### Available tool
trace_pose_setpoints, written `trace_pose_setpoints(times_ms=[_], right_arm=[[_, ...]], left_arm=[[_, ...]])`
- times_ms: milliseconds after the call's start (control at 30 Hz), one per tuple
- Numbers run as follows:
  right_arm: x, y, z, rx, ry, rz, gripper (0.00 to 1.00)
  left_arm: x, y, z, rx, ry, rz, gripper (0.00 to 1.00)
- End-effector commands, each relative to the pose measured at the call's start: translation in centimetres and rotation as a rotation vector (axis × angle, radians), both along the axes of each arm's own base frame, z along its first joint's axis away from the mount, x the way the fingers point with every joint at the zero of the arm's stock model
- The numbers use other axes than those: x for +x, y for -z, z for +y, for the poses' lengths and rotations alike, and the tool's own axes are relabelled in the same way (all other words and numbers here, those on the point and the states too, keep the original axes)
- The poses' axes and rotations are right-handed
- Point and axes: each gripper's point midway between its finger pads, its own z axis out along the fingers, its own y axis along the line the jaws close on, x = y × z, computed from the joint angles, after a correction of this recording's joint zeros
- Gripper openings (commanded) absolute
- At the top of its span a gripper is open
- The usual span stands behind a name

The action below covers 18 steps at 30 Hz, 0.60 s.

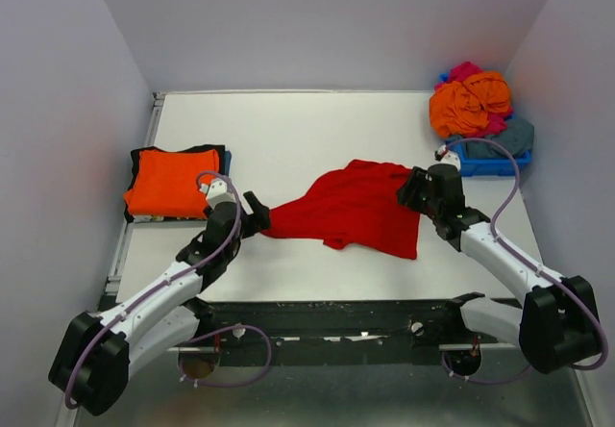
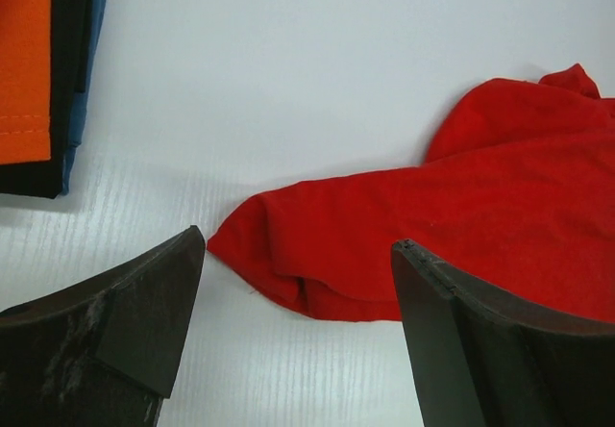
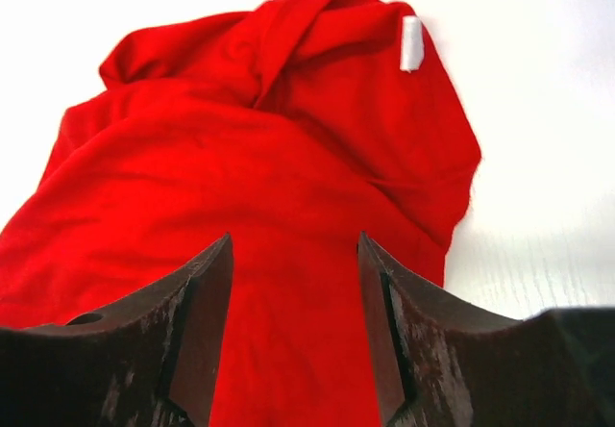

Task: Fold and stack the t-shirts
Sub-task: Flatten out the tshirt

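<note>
A bright red t-shirt (image 1: 356,206) lies crumpled and spread across the middle of the table. My left gripper (image 1: 258,213) is open at the shirt's pointed left end. In the left wrist view that red tip (image 2: 317,254) lies on the table just ahead of the wide-apart fingers (image 2: 298,244), and nothing is held. My right gripper (image 1: 415,191) is over the shirt's right edge. Its jaws (image 3: 293,239) stand apart with red cloth (image 3: 269,158) lying under and between them, and a white label (image 3: 411,42) shows at the far end.
A folded stack with an orange t-shirt (image 1: 173,182) on top of black and blue ones (image 2: 67,81) sits at the left edge. At the back right, a blue bin (image 1: 490,163) holds a heap of orange (image 1: 471,100), magenta and grey-blue shirts.
</note>
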Motion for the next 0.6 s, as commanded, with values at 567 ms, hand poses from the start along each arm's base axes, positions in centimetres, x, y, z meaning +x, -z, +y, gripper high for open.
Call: trace_pose_setpoints(times_ms=[567], right_arm=[[-9.7,6.4,-3.5,0.026,0.289,0.412,0.61]], left_arm=[[0.4,3.1,-2.5,-0.03,0.016,0.212,0.72]])
